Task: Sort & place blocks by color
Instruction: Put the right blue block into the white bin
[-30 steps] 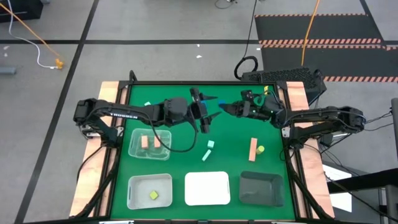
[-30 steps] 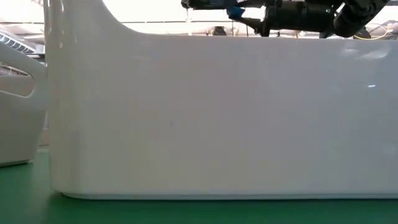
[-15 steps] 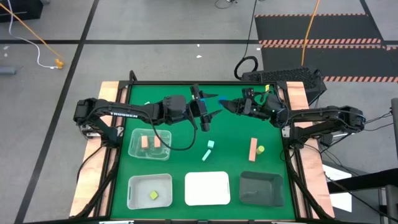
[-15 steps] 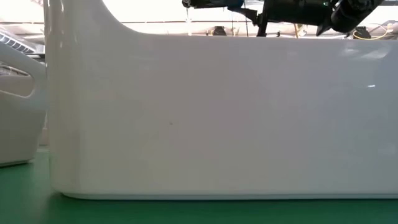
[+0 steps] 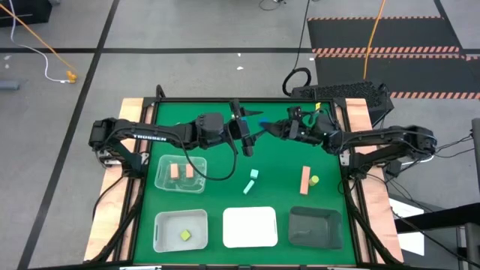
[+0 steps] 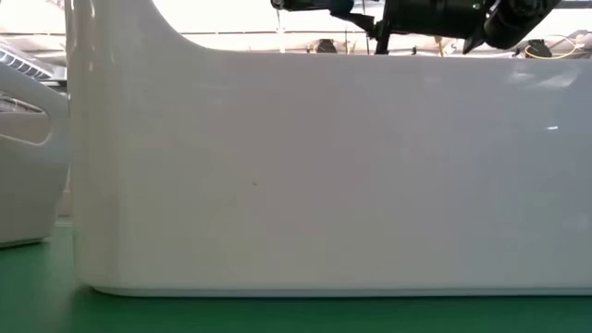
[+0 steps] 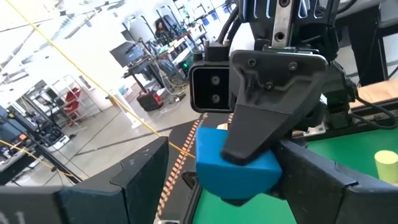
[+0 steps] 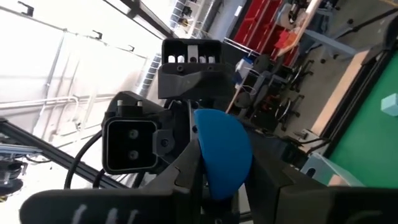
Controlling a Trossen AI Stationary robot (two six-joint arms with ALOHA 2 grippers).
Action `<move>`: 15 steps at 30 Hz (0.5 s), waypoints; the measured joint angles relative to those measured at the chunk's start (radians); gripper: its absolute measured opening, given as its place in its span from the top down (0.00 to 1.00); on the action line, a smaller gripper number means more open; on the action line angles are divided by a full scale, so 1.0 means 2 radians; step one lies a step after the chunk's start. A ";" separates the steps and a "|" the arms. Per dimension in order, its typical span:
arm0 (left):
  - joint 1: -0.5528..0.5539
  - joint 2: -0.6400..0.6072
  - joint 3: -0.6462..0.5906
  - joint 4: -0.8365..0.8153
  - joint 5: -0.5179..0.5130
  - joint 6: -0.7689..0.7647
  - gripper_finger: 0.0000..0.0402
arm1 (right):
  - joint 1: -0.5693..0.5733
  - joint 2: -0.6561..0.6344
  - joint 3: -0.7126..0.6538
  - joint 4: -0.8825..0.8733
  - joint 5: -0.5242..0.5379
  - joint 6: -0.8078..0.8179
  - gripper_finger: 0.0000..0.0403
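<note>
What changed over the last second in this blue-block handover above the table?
The right hand, shut on the blue block, moved slightly toward the left hand, carrying the block between the left hand's open fingers. The left hand barely shifted and has not closed. Unchanged: the clear tray with salmon blocks, the mint blocks, the salmon bar, the yellow-green piece.

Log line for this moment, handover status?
phase: handover above table | right gripper: shut on blue block | left gripper: open around it | trays: two pink, one yellow placed
</note>
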 joint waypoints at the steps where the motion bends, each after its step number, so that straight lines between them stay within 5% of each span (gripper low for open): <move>1: 0.000 0.000 0.000 -0.003 0.000 -0.001 0.30 | 0.001 0.005 0.000 0.009 0.000 0.002 0.83; 7: 0.000 0.000 0.000 -0.008 0.002 -0.001 0.34 | 0.002 0.018 0.000 0.025 -0.003 0.014 0.83; 15: 0.000 0.000 0.000 -0.015 0.003 -0.005 0.57 | 0.002 0.018 0.000 0.027 -0.002 0.007 0.81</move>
